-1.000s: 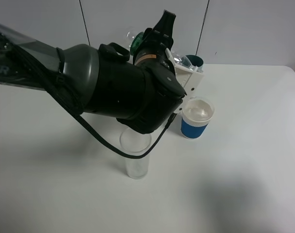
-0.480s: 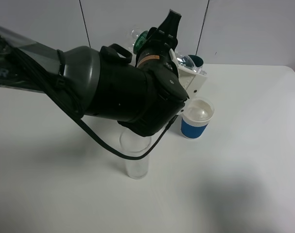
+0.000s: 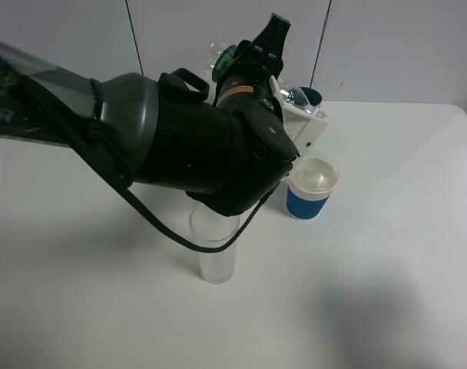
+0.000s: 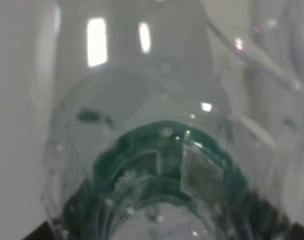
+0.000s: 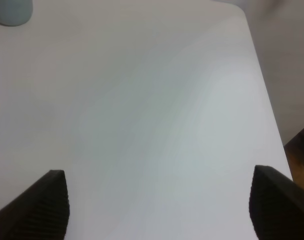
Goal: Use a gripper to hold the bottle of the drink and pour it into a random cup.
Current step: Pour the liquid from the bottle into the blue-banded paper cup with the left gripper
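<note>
My left gripper (image 3: 258,63) is shut on the bottle of the drink (image 3: 224,60), a clear plastic bottle with a green label, held tilted in the air at the back of the table. Its clear end (image 3: 293,97) points toward the right, above and behind the cup (image 3: 311,188), which is white with a blue band and stands upright. In the left wrist view the bottle (image 4: 162,165) fills the picture very close. My right gripper (image 5: 157,210) is open and empty over bare table; it does not show in the exterior view.
A tall clear glass (image 3: 215,247) stands in front of the left arm, partly under it. A teal cup (image 3: 311,95) stands at the back behind the bottle. The table's right edge (image 5: 264,95) shows in the right wrist view, with a pale cup (image 5: 11,12) far off.
My left gripper has lifted the bottle slightly up and to the right. The cups and the glass have not moved.
</note>
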